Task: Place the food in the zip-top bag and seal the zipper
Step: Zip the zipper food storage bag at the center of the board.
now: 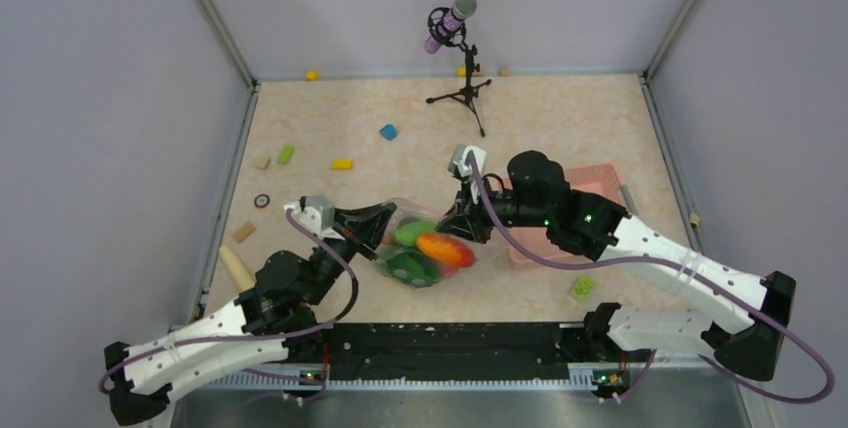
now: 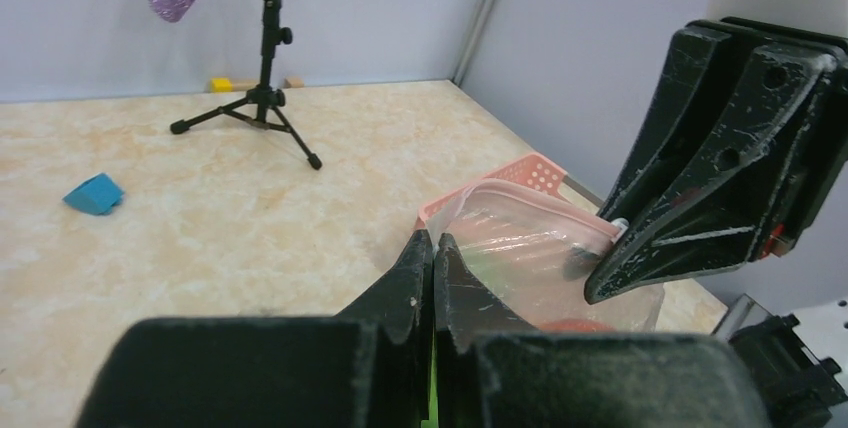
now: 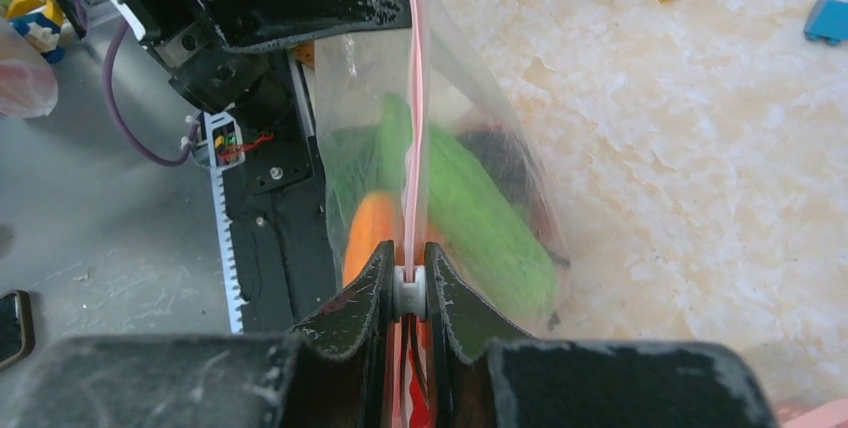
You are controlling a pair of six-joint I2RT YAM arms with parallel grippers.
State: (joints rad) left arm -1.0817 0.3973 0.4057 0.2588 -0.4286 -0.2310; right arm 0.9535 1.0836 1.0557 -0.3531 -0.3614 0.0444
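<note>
Lab test enclosure (grey walls, microphone)

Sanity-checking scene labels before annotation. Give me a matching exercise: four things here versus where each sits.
1 zip-top bag
2 pink basket
3 blue block
4 microphone

A on a tripod at the far edge
B gripped between left hand and right hand
C loose on the table, left of the tripod
D partly hidden behind the right arm

Pairs: 1-B, 2-D, 3-C, 4-A

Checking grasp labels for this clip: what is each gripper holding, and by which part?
Both hold the zip-top bag: left gripper shut on the end of its mouth edge, right gripper pinching the white slider on the pink zipper.
</note>
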